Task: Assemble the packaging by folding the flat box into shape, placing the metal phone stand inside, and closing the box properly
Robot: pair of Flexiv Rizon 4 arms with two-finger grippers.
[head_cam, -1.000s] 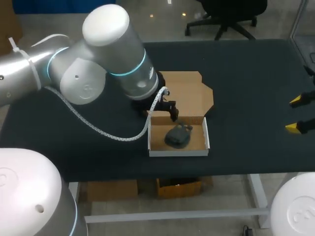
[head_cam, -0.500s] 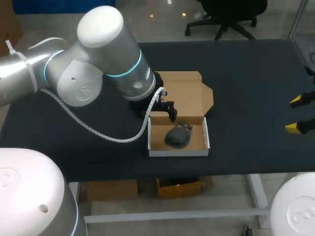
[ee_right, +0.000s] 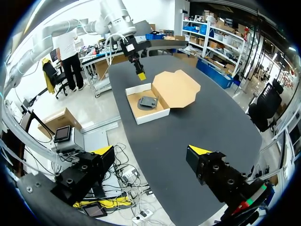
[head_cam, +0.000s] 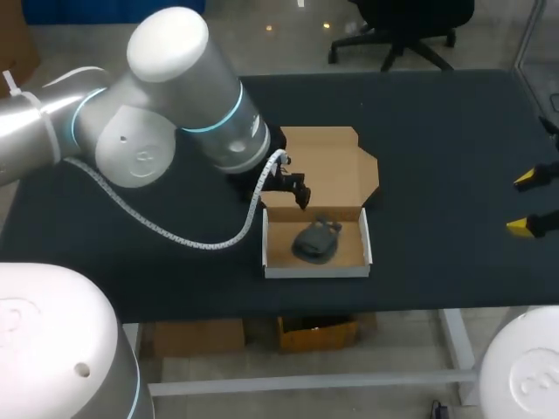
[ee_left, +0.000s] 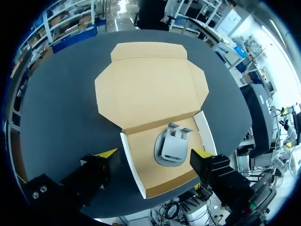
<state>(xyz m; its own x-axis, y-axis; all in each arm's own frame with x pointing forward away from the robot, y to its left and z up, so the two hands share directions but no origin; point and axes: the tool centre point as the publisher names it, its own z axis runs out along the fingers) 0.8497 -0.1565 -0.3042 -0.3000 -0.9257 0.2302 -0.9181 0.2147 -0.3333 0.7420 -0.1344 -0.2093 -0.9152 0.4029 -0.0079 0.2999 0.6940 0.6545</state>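
The cardboard box [head_cam: 314, 271] stands folded as a white-walled tray near the table's front edge, its brown lid [head_cam: 336, 166] lying open and flat behind it. The dark metal phone stand [head_cam: 316, 241] lies inside the tray. My left gripper [head_cam: 291, 186] hangs open above the tray's back left corner. In the left wrist view its yellow tips straddle the tray [ee_left: 130, 160] from above, with the stand [ee_left: 172, 148] and lid [ee_left: 150, 84] ahead of them, touching nothing. My right gripper [head_cam: 530, 202] stands open at the table's right edge, far from the box [ee_right: 150, 116].
The black table [head_cam: 437, 131] is bare to the right of the box and behind the lid. My left arm's big elbow [head_cam: 175, 113] and its white cable hang over the table's left half.
My left arm has drawn slightly back and to the left, its gripper moving level away from the tray's back edge. The right arm, box and stand have not moved.
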